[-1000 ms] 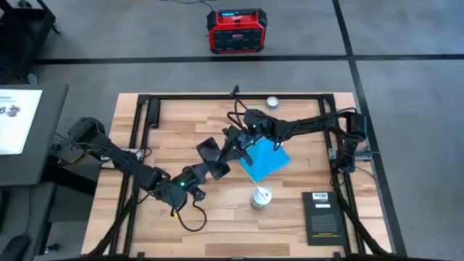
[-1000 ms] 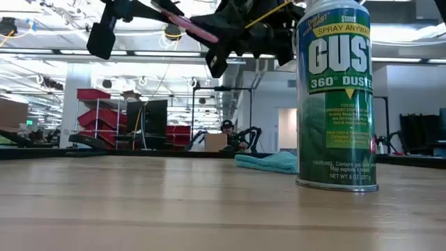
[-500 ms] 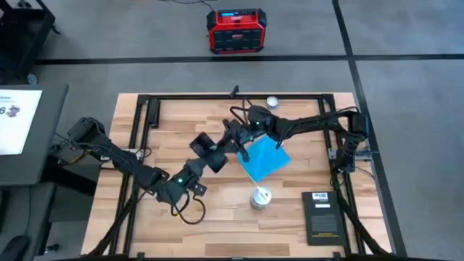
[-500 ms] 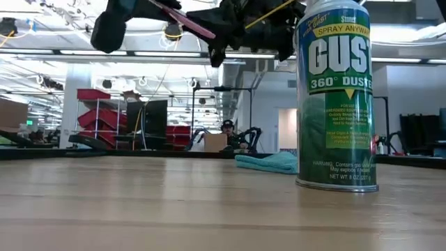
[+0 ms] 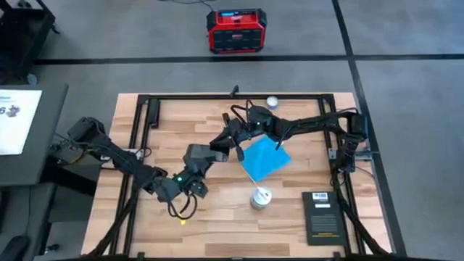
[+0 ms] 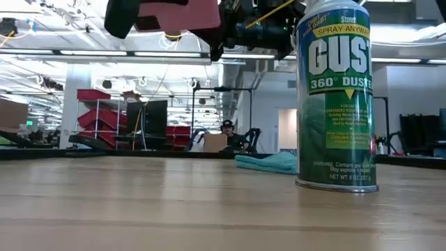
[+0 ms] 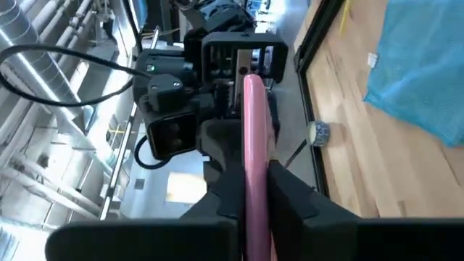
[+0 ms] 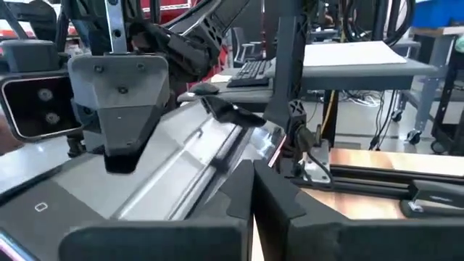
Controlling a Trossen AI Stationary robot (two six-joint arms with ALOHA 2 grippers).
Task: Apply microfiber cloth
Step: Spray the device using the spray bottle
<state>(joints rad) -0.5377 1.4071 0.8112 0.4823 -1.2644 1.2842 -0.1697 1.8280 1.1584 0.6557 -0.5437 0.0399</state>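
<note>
The phone, pink-backed with a dark screen, hangs in the air over the middle of the table, held at one end by my left gripper. My left gripper is shut on its left end and my right gripper on nothing, beside its right end. The low view shows the pink back facing the near side. The bright blue microfiber cloth lies flat on the table just right of the phone and shows again in the left wrist view and the low view. No gripper touches the cloth. My left gripper pinches one end of the phone between its two fingers, one on each flat face; the pink edge shows between them. The fingers come from the table's left and near side. The phone is lifted clear. My right gripper is shut empty beside the opposite end of the phone, coming from the table's right. The glossy screen runs away from the fingers toward the left gripper. The phone stays clear of the table.
A green duster spray can stands upright near the front, close to the low camera. A black booklet with a white label lies at the front right. A small round object sits by the far edge. A black frame rims the table.
The phone has turned in the air between the two grippers: in the low view it went from a slanted, edge-on strip to showing its broad pink back. My left gripper and wrist have swung toward the table's left edge while that gripper stayed shut on the phone.
</note>
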